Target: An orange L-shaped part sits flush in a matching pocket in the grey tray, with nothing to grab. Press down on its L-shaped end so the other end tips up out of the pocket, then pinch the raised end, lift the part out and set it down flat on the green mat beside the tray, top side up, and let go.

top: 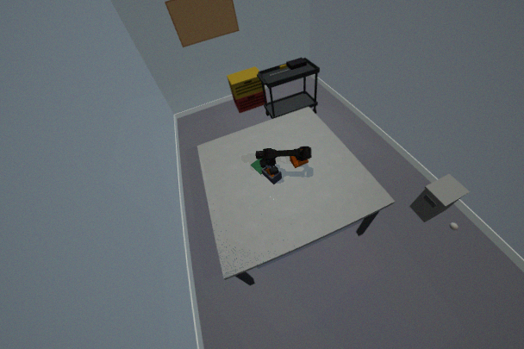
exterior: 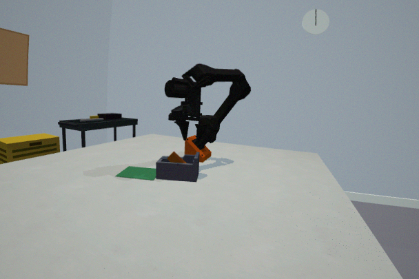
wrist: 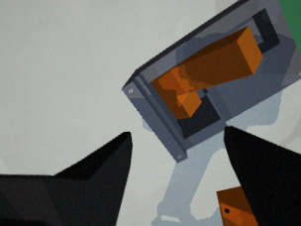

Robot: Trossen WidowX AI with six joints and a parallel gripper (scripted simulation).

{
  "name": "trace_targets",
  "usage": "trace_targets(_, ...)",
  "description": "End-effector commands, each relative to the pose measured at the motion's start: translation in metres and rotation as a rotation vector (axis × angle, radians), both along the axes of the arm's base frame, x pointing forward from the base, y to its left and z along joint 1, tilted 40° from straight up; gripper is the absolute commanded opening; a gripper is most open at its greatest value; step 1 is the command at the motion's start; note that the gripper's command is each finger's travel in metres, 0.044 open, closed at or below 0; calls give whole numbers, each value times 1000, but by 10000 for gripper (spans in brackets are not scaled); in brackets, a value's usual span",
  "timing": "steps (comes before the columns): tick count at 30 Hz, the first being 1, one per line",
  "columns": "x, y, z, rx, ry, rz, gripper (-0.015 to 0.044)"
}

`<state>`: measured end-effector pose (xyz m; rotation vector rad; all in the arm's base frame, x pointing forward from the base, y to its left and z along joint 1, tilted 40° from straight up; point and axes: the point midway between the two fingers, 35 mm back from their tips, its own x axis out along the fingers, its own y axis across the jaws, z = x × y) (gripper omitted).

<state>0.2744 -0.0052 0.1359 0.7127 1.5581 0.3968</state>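
Hovering above the grey tray [wrist: 163, 131], hand [wrist: 178, 149] spread, empty; orange part's [wrist: 208, 66] raised end [wrist: 248, 45] lies ahead, long axis slanting away.

One orange part [wrist: 208, 64], one grey tray [wrist: 158, 121], one green mat [exterior: 137, 173].

Orange L-shaped part [wrist: 208, 66]: a block-like bar with a short foot at one end. It sits tilted in its pocket. The foot end is down inside the recess, and the long plain end is tipped up above the rim, seen in the exterior view as an orange wedge [exterior: 176, 158] rising over the wall. Nothing touches it.

Grey tray [wrist: 160, 121]: a dark grey rectangular block with a sunken pocket and screws at its corners. It rests flat near the middle of the table top.

Green mat [exterior: 137, 173]: a thin flat rectangle lying directly beside the tray on the side toward the table's left edge, with nothing on it.
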Motion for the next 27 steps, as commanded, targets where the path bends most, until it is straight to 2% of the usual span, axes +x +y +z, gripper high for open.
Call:
trace_targets(1,13,-20,-13,-2,299,-359,280)
trace_targets(7,23,-41,-29,3,669,-791,280)
trace_targets(20,23,-41,-31,3,680,-804,280)
trace_targets(27,23,-24,-51,3,680,-804,280)
